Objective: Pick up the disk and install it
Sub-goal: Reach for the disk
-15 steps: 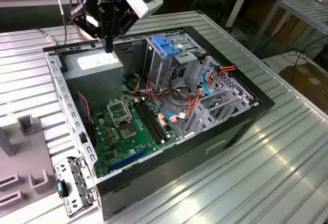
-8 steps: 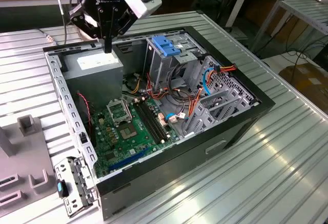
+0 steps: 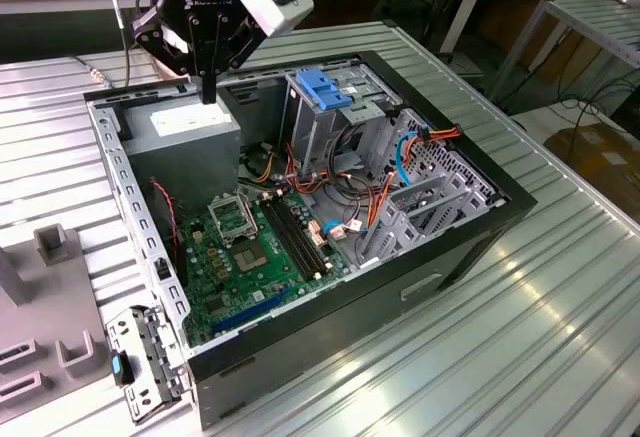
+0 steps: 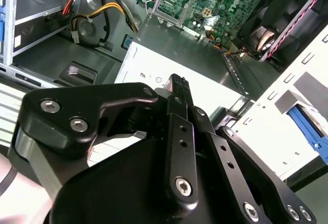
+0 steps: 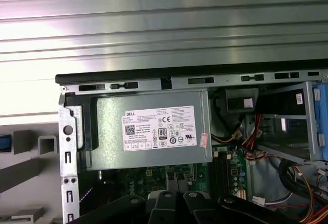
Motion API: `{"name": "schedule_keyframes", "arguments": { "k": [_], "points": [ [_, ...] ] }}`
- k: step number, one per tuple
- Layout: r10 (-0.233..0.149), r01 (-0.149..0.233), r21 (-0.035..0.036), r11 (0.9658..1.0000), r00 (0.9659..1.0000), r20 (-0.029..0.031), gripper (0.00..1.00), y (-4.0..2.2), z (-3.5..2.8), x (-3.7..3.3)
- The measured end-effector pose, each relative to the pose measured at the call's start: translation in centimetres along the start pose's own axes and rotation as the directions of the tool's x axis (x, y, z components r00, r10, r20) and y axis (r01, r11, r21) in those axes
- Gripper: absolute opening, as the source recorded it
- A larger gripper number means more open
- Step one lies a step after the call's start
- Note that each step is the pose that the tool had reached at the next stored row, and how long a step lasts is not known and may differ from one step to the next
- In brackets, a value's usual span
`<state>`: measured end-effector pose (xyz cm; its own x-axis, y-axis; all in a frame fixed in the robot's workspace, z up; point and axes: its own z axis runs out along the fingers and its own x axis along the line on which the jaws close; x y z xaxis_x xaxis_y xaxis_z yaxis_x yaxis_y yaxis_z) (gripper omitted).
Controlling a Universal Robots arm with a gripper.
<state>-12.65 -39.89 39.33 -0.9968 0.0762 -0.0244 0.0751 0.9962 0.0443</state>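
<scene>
Now, closed gripper over the grey power-supply box.

1. An open computer case lies on a table.
2. Inside it, the power supply sits in the far corner, toward the exterior view's left, with the gripper just above it.
3. The drive cage stands to the exterior view's right of the power supply, with a latch piece on top.
4. The motherboard lies on the case floor, nearer the camera.
5. Cables run between the cage and the motherboard.
6. A fixture block rests on the table at the exterior view's left, beside the case.
</scene>
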Motion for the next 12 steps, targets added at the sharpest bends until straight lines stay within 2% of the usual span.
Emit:
{"name": "schedule_keyframes", "arguments": {
  "k": [12],
  "points": [
    [0.000,0.000,0.0000,1.0000,1.0000,0.0000,0.11,-0.03,0.01,0.39]
  ]
}}
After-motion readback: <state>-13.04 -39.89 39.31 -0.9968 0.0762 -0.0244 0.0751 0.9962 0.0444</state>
